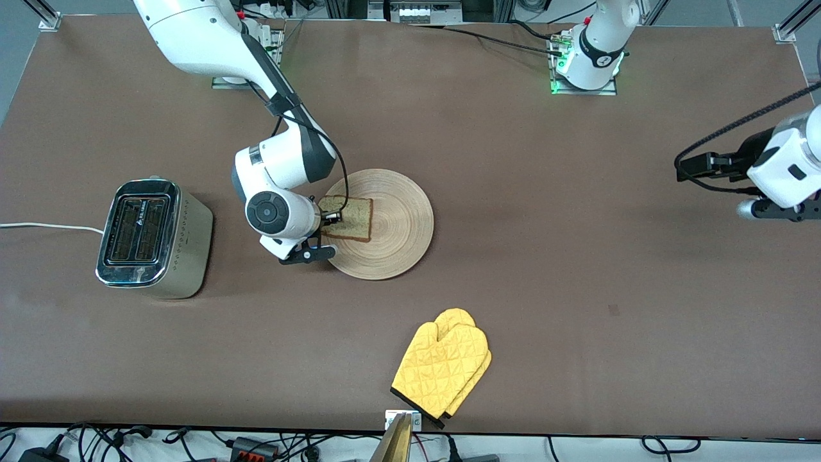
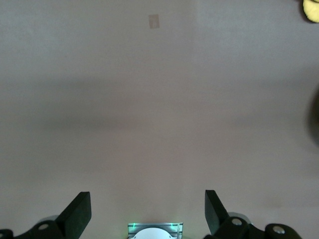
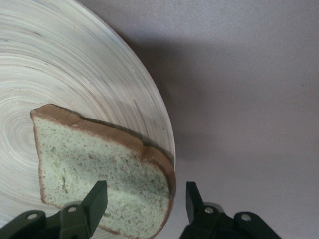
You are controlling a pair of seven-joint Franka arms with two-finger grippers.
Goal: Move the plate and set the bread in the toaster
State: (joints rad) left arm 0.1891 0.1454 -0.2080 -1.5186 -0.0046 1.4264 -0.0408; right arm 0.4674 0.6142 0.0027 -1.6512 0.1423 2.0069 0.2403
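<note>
While the bread lay on the wooden plate at table centre, front view showed the toaster at the plate's 9 o'clock, slots empty; nothing loaded yet. Right gripper hovered at the slice's toaster-side edge. Left gripper waited over the table's left-arm end. Left wrist view: fingers wide apart, holding nothing. Right wrist view: right gripper open, straddling the bread's crust corner, not clamped. Yellow oven mitt sat at 6 o'clock.
</note>
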